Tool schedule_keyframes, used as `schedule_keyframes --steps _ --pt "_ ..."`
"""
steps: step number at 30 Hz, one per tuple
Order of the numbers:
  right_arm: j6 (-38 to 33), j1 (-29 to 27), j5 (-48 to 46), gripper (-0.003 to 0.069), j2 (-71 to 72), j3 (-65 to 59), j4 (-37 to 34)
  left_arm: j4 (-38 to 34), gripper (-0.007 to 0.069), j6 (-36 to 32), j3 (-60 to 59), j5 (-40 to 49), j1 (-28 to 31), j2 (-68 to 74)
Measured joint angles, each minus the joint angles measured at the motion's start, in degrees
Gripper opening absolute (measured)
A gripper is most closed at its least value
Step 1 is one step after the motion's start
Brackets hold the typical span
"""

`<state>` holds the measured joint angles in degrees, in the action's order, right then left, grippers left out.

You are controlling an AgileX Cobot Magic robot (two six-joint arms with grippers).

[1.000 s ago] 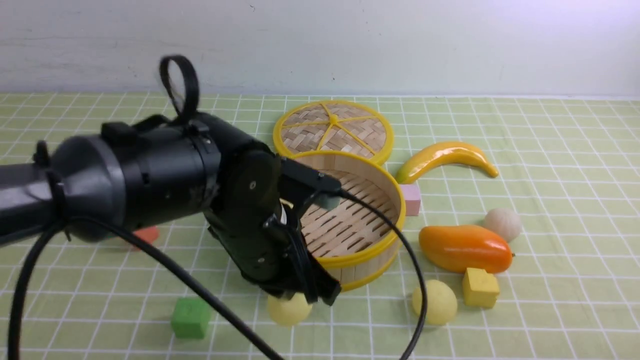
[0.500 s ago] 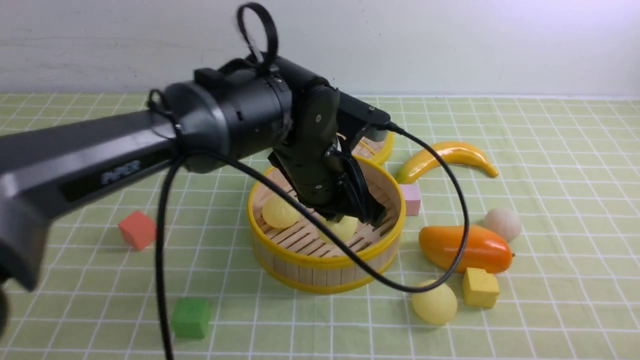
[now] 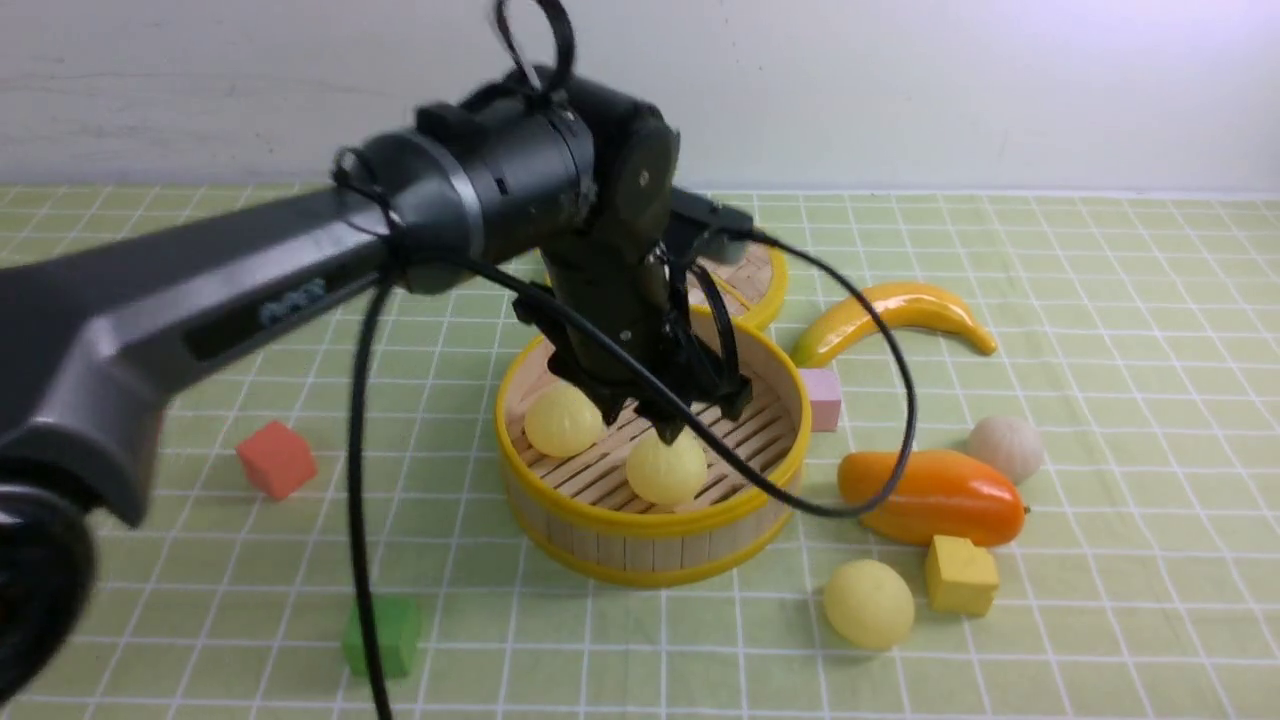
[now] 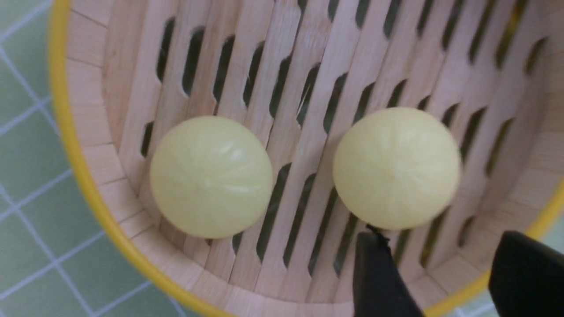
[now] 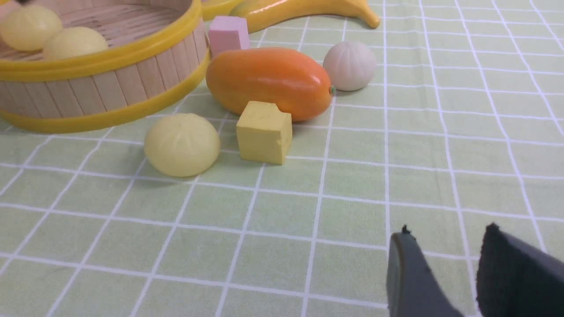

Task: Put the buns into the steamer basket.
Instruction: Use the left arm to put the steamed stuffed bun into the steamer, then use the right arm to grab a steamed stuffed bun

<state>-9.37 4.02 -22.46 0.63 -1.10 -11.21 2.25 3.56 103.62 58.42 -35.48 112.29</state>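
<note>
The robot's left pincer point(image 3: 697, 415) hovers inside the rim of the steamer basket point(image 3: 650, 522) at the middle of the green-checked worktop point(image 3: 1100, 350), its jaws spread wide and holding nothing; just below its tips a pale yellow bun point(image 3: 666, 467) rests on the slatted floor, near the basket's front wall; a second yellow bun point(image 3: 563, 420) lies toward the robot's left, close to the wall, with a clear gap between the two in the left wrist view; a third yellow bun point(image 3: 868, 603) lies outside on the worktop, in front of the basket and to its right, just beside a yellow cube point(image 3: 960, 575); the off-white bun point(image 3: 1006, 447) sits farther back on the right, just beside the far end of a glossy orange mango point(image 3: 930, 495), which lies between it and the cube; a pink cube point(image 3: 823, 398) stands just beside the basket's right wall, with a toy banana point(image 3: 895, 315) behind it; the woven lid point(image 3: 748, 278) lies flat behind the basket, largely hidden by the arm; a red cube point(image 3: 276, 458) and a green cube point(image 3: 395, 635) stand well apart on the left; the right pincer point(image 5: 447, 235), seen only in its own wrist view, hangs low over the worktop short of the third bun and the yellow cube, its jaws parted and empty.
</note>
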Motion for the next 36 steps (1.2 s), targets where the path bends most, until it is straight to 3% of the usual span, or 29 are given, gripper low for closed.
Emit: schedule_keyframes --steps 4,6,21,25,28,32,36 --pt "0.00 0.00 0.00 0.0239 0.00 0.00 0.00 -4.31 0.0055 -2.42 -8.62 -6.68 0.00 -14.22" --pt "0.00 0.00 0.00 0.0239 0.00 0.00 0.00 -6.64 -0.0014 -3.96 -15.76 -11.02 0.00 -20.93" --pt "0.32 0.00 0.36 0.0239 0.00 0.00 -0.81 -24.47 -0.0013 -9.99 -71.99 -44.96 0.00 -65.37" --pt "4.43 0.00 2.87 0.0239 0.00 -0.44 -12.48 -28.33 -0.0013 -10.34 -80.30 -48.64 0.00 -77.89" --pt "6.96 0.00 10.46 0.0239 0.00 -0.50 -29.50 -28.95 -0.0013 -11.02 -85.44 -49.32 0.00 -87.30" --pt "7.25 0.00 15.61 0.0235 0.00 0.16 -38.38 -29.07 -0.0013 -11.19 -87.78 -49.38 0.00 -90.86" --pt "4.89 0.00 3.15 0.0183 -8.77 10.48 -39.64 -29.07 -0.0013 -11.19 -88.24 -49.49 0.00 -91.01"
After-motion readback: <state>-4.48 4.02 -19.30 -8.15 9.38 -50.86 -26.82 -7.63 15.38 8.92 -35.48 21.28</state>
